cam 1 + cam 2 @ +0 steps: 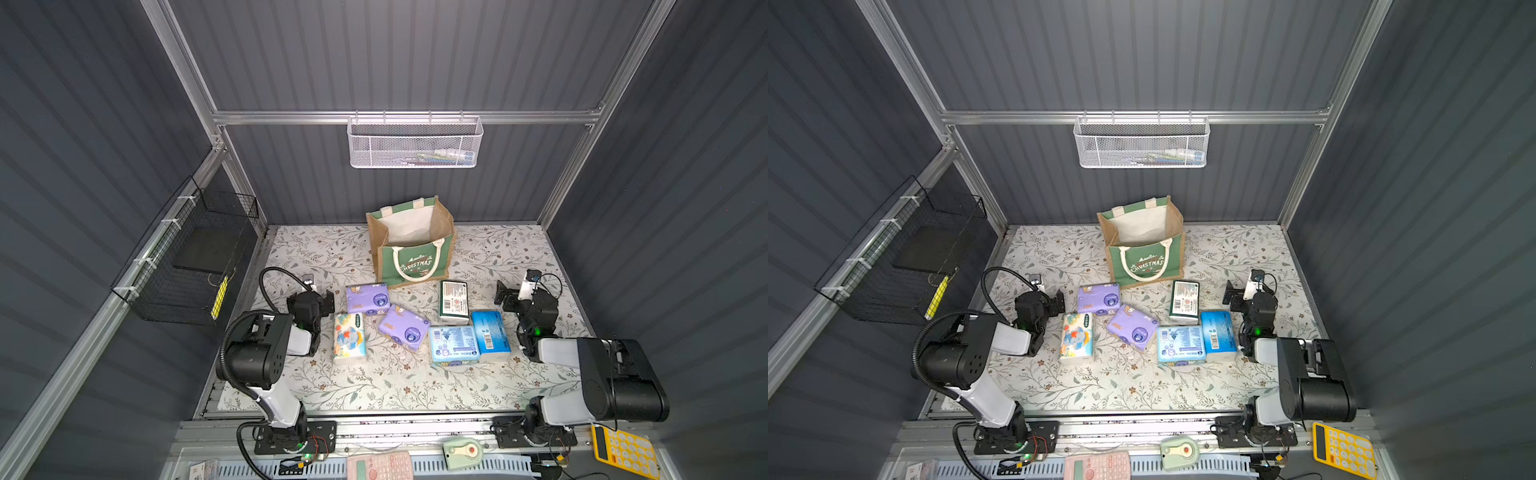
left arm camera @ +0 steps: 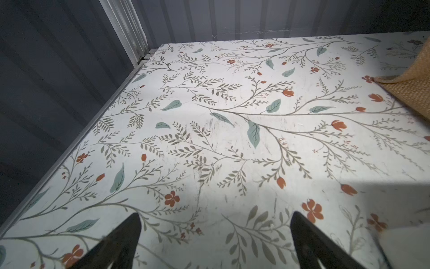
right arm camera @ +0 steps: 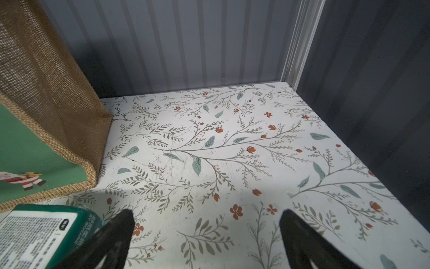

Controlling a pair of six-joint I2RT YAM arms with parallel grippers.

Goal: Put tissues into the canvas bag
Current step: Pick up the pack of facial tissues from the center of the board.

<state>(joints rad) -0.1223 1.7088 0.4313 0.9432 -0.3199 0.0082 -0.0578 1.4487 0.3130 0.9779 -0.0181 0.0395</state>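
Left gripper (image 1: 328, 302) and right gripper (image 1: 503, 297) both stand wide open and empty; six tissue packs (image 1: 403, 327) lie between them before the canvas bag (image 1: 411, 249), with the deep blue pack nearest the right gripper, long axis bagward.

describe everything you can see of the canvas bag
The canvas bag stands upright toward the back middle of the floral table, mouth open. It has a green front with white CHRISTMAS print, tan burlap sides, white lining and white rope handles, the near one hanging down the front. Nothing shows inside; nothing grips it.
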